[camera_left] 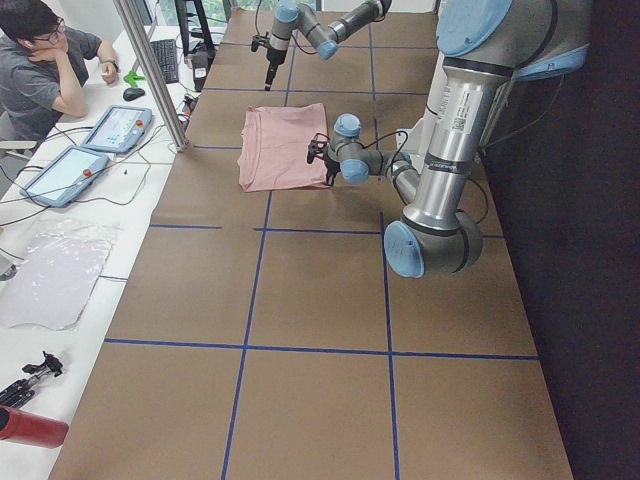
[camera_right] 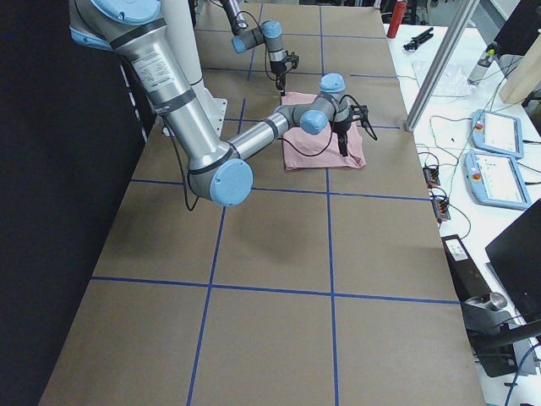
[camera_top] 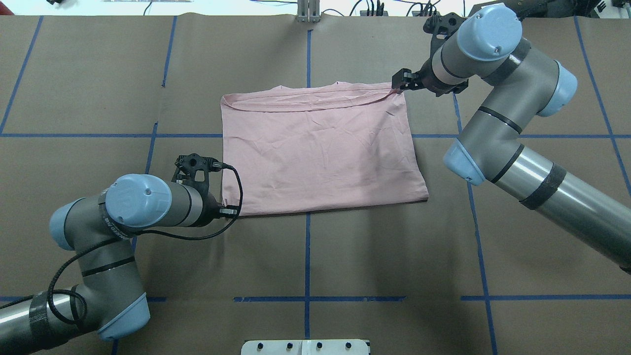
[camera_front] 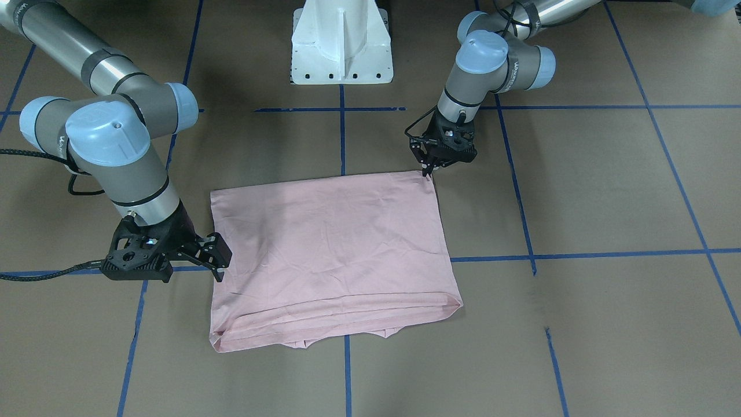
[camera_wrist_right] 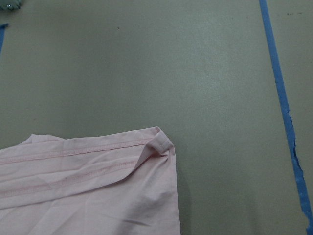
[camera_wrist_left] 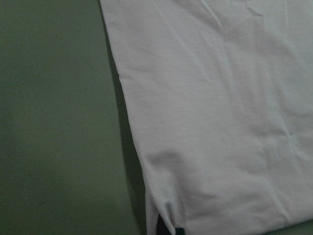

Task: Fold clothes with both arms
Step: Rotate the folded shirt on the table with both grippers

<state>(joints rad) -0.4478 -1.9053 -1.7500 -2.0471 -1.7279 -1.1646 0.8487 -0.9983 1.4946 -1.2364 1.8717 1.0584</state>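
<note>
Brown paper crossed by blue tape lines (camera_top: 307, 256) covers the table (camera_top: 394, 256), and on it the two arms reach in from opposite sides, the left arm (camera_top: 138, 202) bent low and the right arm (camera_top: 493, 123) stretched further out. Between their grippers lies the pale pink T-shirt (camera_top: 320, 148), folded flat into a rough rectangle with a plain side up, spanning corner to corner from one gripper to the other. The left gripper (camera_front: 428, 169) points down at the corner nearest it, its fingers drawn together to a point on the cloth, which puckers there in the left wrist view. The right gripper (camera_front: 219, 272) sits at the diagonally opposite end, tips just beside the shirt's edge; it stands wide open, well above the table, and holds no cloth. Below that gripper the stitched hems lie layered, and the corner (camera_wrist_right: 159, 144) carries a small turned-over fold.
</note>
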